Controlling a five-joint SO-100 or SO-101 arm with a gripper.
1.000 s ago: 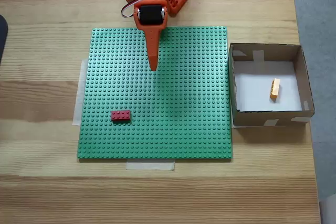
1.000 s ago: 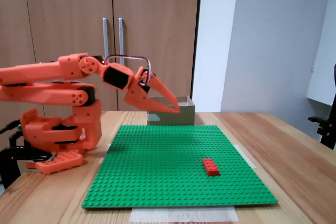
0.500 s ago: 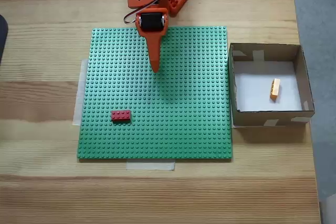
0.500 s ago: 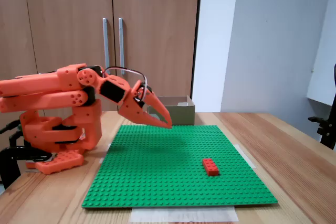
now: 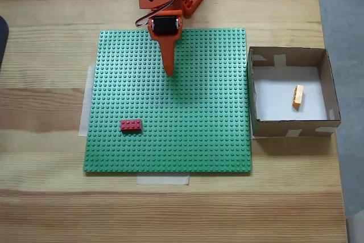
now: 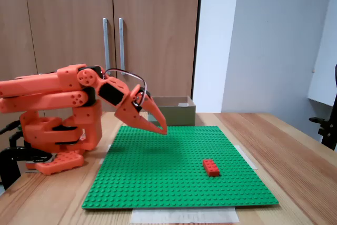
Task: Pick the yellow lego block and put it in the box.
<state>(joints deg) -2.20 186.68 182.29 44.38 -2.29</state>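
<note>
- Wooden tabletop [image 5: 45, 209] carries a green studded baseplate [image 5: 199, 140] taped down at its edges; in the side fixed view, wooden cupboard doors [image 6: 68, 14] stand behind it.
- At the left of the baseplate in the top-down fixed view, a red lego brick [image 5: 131, 125] lies alone, untouched and well apart from the arm.
- Near the middle, the orange gripper [image 5: 168, 74] points down over the plate's far half. Its jaws look pressed together with nothing between them, and in the side fixed view the tip [image 6: 163, 130] hangs just above the studs.
- At the right, the box [image 5: 329, 83] sits just beside the baseplate's edge, and the yellow lego block [image 5: 298, 95] lies on its white bottom.
- Judged from this, the placing is done; what is left is at most the arm folding back to rest.
</note>
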